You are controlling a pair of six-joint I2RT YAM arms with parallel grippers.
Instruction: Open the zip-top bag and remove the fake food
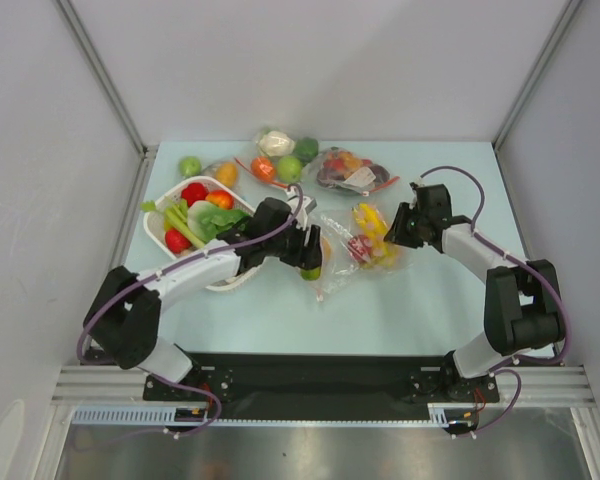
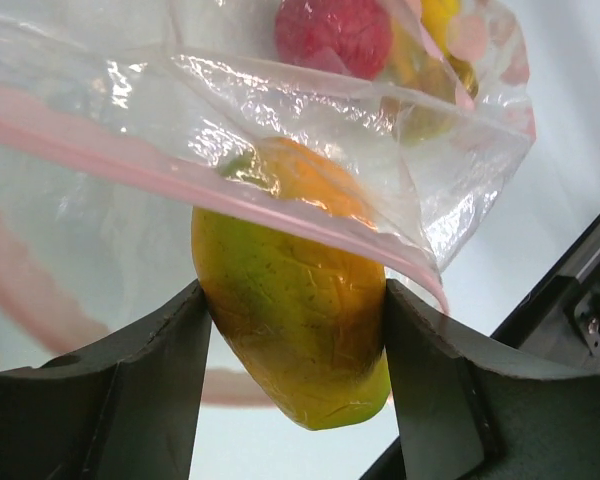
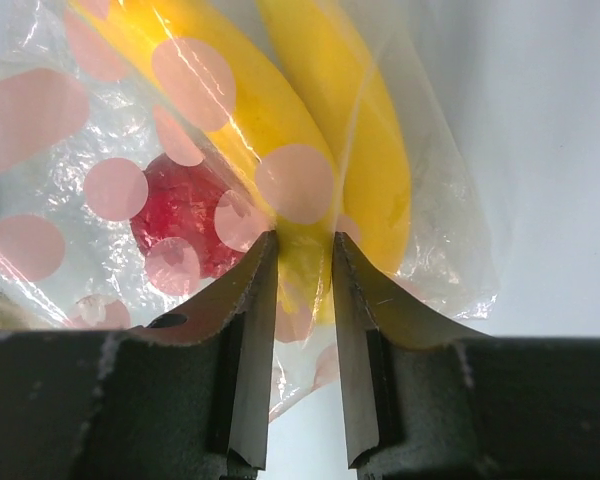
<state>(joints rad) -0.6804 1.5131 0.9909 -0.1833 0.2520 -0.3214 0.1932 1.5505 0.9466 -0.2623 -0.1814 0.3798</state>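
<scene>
The clear zip-top bag (image 1: 352,252) lies mid-table between both arms, and its pink zip strip (image 2: 130,165) crosses the left wrist view. My left gripper (image 1: 308,262) is shut on an orange-yellow fruit with a green end (image 2: 290,330). Both fingers press its sides as it sticks out of the bag's mouth. Inside the bag lie a yellow banana bunch (image 3: 310,120) and a small red piece (image 3: 180,225). At the bag's far end, my right gripper (image 3: 302,250) pinches the plastic and the banana's tip between narrow jaws. A leafy green lettuce (image 1: 220,218) lies in the white basket.
The white basket (image 1: 158,212) at the left holds red peppers, a tomato and a leek. At the back lie a bag with cauliflower and green fruit (image 1: 280,150), a labelled bag of dark items (image 1: 352,172), a green apple (image 1: 189,166) and an orange (image 1: 226,173). Walls enclose three sides.
</scene>
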